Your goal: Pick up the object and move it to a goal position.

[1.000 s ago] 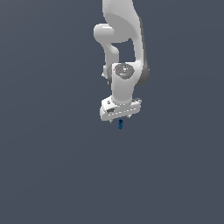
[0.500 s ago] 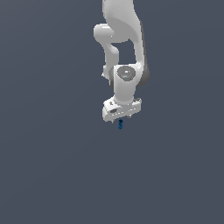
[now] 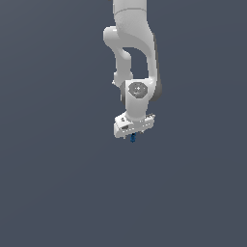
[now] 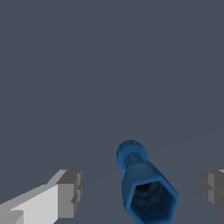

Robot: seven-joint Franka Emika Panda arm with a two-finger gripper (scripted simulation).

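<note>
While our arm hangs straight down over the plain grey table (image 3: 48, 193), we can compare this moment with the two earlier exterior pictures, and the difference is small. The end effector (image 3: 133, 136) sits a touch lower in the exterior view than it did a second ago, and the wrist housing above it has turned a little. The blue object (image 3: 133, 139) kept its place just under the white palm through all three pictures. We judge from this that we are either coming down or making a last adjustment over the piece; the pictures alone do not settle which.

As for the grip, the wrist view shows the two grey pads (image 4: 70, 192) standing well apart, one on each side of the object (image 4: 146, 192), with open grey surface between each pad and the blue body. So the fingers are spread and nothing is clamped. That fits with a descent, and we cannot tell from the exterior view whether the piece is resting on the table or is clear of it, since no shadow or contact line shows.

The object lies between the fingers, roughly centred though nearer one pad than the other. Its wide hexagonal, hollow end points toward the camera and its narrower knobbed end points away. No goal marker shows in either view, so we cannot say how far the carry has to go.
</note>
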